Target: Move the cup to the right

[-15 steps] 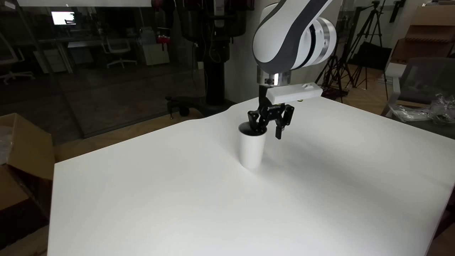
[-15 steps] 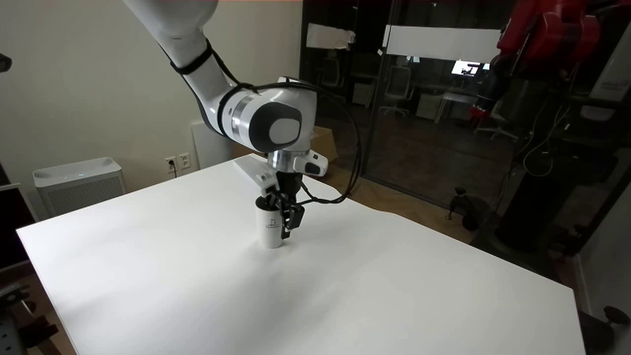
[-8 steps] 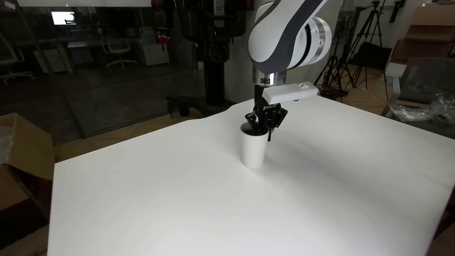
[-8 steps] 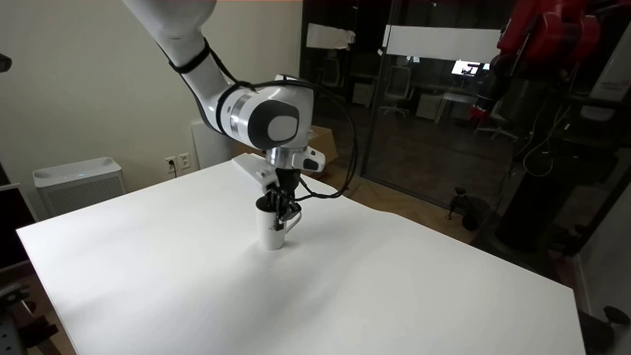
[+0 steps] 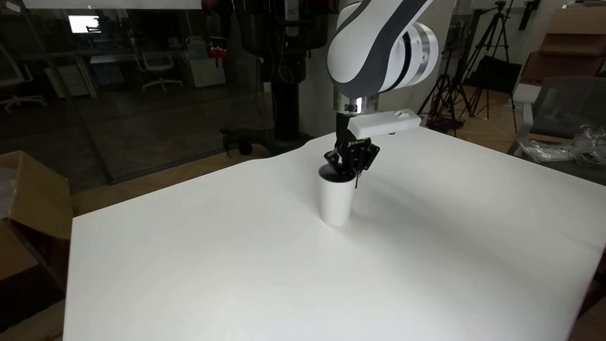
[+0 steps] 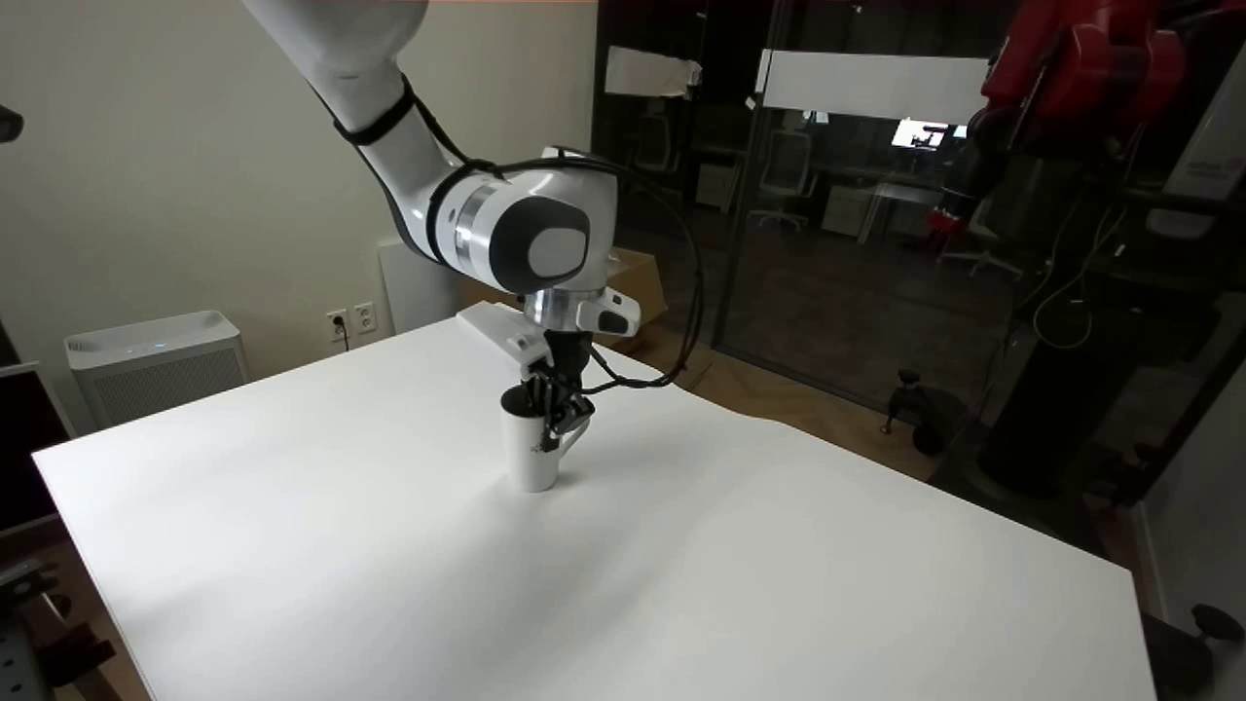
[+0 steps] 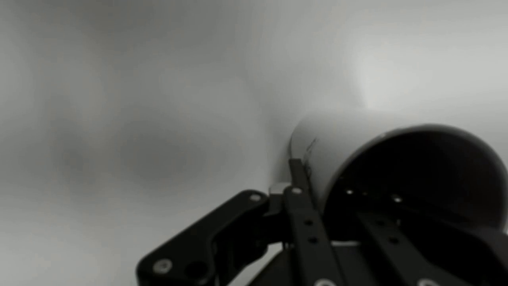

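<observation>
Wrist view has the gripper (image 7: 323, 188), spread a second ago, now pinching the cup (image 7: 397, 159) by its wall; the cup stands upright on the table (image 6: 779, 545), and I'd guess only the rightward move remains.

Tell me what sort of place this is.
Probably a robotics lab beside an office: a red-and-black robot arm hangs in the background, and an office chair and a lit screen show through a dark glass partition.
</observation>
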